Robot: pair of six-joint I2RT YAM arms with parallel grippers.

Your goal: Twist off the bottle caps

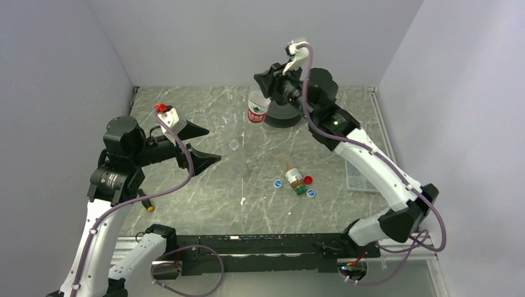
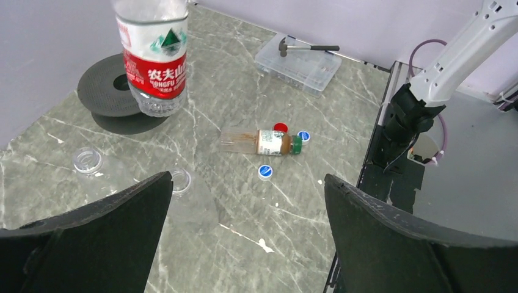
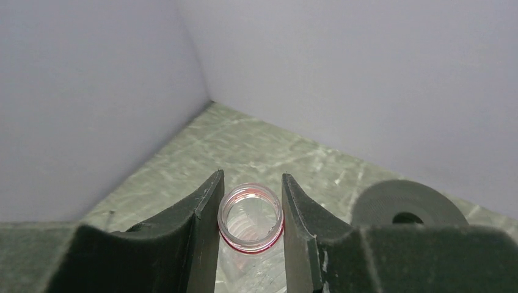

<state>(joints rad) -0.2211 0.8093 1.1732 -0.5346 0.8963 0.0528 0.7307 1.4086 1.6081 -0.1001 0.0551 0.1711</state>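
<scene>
The red-label bottle (image 1: 257, 110) is upright beside the black disc. Its neck (image 3: 251, 217) is uncapped, and my right gripper (image 3: 251, 178) is shut on that neck from the side. My left gripper (image 2: 247, 180) hovers wide open over bare table with nothing between its fingers. Two plain clear bottles show as open necks (image 2: 87, 160) (image 2: 179, 181) just ahead of the left finger. The amber bottle (image 2: 269, 141) lies on its side with a green cap on it. Around it lie a red cap (image 2: 280, 127) and two blue caps (image 2: 303, 136) (image 2: 265, 172).
A black disc (image 1: 282, 117) lies at the back by the wall. A clear plastic box (image 2: 299, 61) with a small hammer on it sits at the right edge. A yellow-tipped object (image 1: 148, 207) lies near the left arm. Walls close three sides.
</scene>
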